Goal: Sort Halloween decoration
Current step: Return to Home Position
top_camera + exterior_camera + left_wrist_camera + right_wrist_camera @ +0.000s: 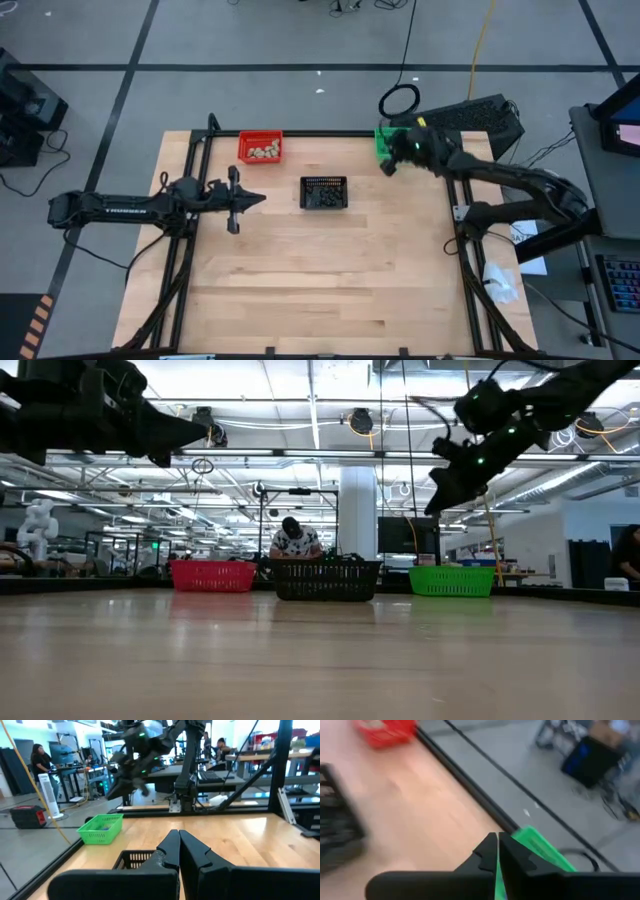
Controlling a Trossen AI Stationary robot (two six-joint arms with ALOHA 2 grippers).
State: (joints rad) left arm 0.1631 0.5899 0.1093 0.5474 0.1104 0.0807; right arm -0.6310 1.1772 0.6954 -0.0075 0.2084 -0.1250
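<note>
The left gripper hovers just left of the black basket, fingers pressed together. The right gripper, fingers likewise pressed together, hangs right of that basket, over the green basket.

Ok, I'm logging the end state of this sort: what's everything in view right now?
Red basket: one, red, table's far edge, left.
Pale lumps: several, beige, inside red basket.
Black basket: one, black, near table's middle.
Dark bits: several, black, inside black basket.
Green basket: one, green, far right corner.
Table: one, light wood, under the baskets.
Person: one, patterned top, beyond the table.
Left gripper: one, dark, shut, raised left of black basket.
Right gripper: one, dark, shut, raised beside green basket.
</note>
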